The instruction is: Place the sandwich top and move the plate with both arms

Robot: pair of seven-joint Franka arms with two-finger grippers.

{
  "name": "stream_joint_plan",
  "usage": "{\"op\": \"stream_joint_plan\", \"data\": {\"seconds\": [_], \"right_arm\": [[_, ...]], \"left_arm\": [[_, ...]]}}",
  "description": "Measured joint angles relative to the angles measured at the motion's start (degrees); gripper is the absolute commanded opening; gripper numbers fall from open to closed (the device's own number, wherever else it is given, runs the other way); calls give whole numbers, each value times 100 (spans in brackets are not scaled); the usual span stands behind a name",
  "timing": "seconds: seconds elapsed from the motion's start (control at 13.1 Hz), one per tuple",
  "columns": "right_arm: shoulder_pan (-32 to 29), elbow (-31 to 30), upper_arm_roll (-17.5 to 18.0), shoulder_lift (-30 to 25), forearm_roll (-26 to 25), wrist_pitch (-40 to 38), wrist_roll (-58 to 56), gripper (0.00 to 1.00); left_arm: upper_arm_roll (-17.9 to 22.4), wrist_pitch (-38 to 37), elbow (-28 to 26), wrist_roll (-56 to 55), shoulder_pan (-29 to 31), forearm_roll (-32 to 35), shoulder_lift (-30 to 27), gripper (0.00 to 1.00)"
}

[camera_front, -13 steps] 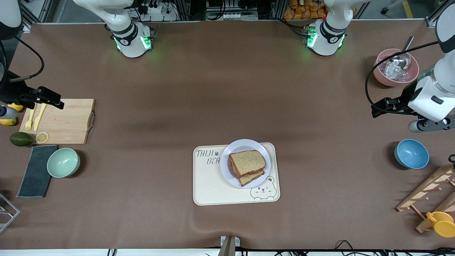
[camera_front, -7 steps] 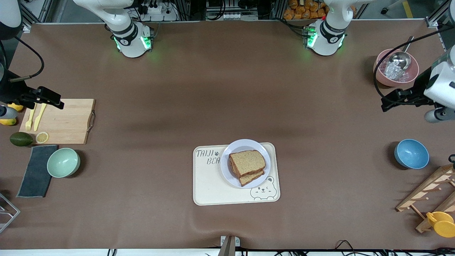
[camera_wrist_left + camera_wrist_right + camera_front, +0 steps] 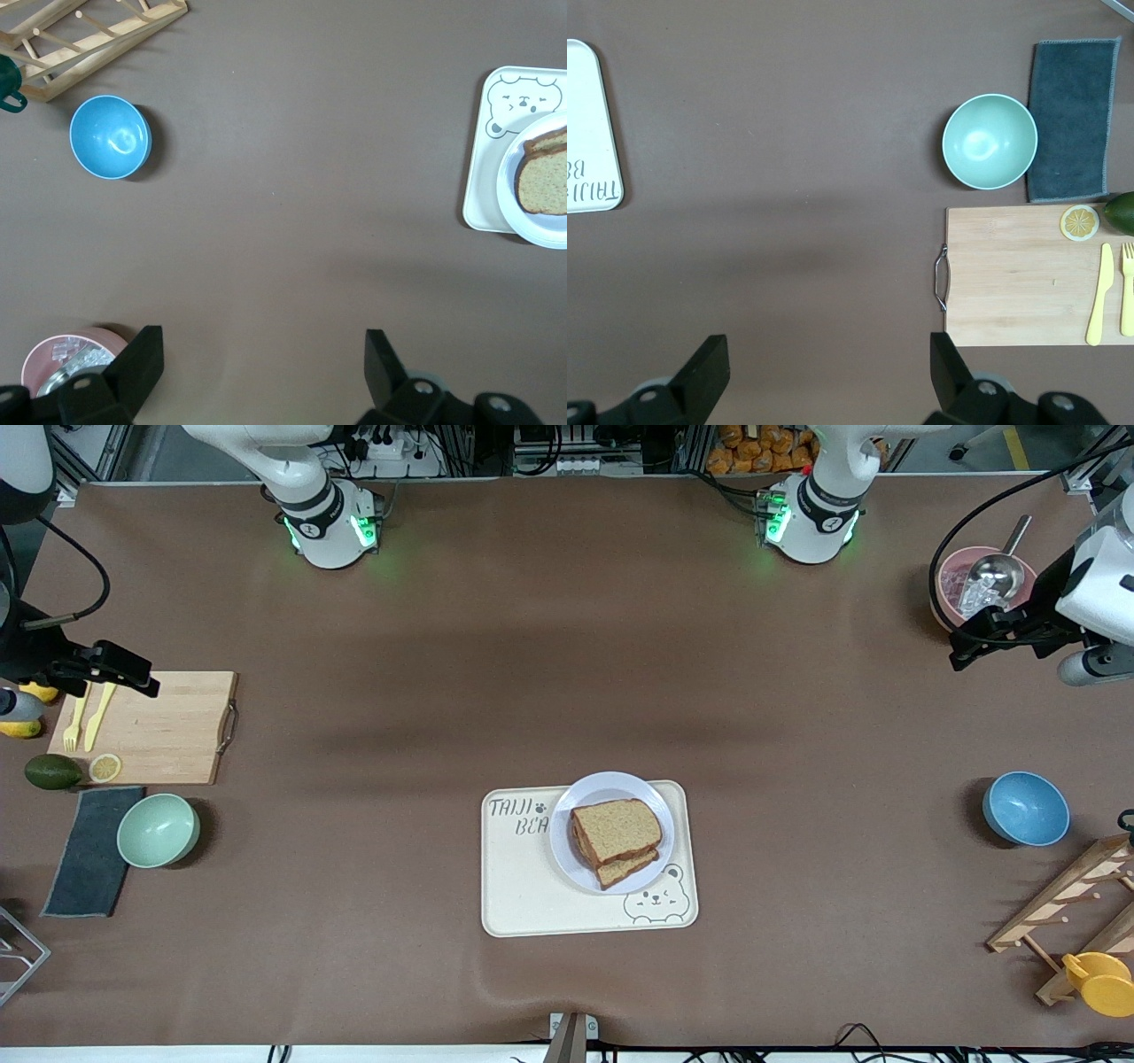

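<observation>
Right pincer [image 3: 133, 677] – fingers apart, empty – hangs over the cutting board [image 3: 164, 731]. The sandwich top [image 3: 617, 829] lies on the sandwich on the plate [image 3: 611, 786], which rests on the tray [image 3: 523, 895]. Left pincer [image 3: 970, 646] – fingers apart, empty – hangs beside the pink bowl [image 3: 952, 576].

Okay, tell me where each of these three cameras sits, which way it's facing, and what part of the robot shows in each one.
Front view: high across the table, facing both arm bases; shows the plate with the sandwich top on the tray, the right gripper and left gripper parked at the table's ends.
Left wrist view: looks down past its open fingers at the blue bowl.
Right wrist view: looks down past its open fingers at the cutting board.
Shared: all three views show the tray.
</observation>
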Motion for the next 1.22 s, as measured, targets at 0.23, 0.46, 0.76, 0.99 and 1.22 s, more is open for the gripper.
{"op": "stream_joint_plan", "data": {"seconds": [0.23,0.46,0.76,0.99,1.22], "right_arm": [[0,1,0,0,0,0,0,100],[0,1,0,0,0,0,0,100],[0,1,0,0,0,0,0,100],[0,1,0,0,0,0,0,100],[0,1,0,0,0,0,0,100]], "left_arm": [[40,138,-262,27,1,-6,-205,100],[42,196,-261,27,1,-6,-219,100],[46,197,-261,27,3,-6,-219,100],[50,185,-261,27,4,-6,-221,100],[52,118,-261,27,4,-6,-227,100]]}}
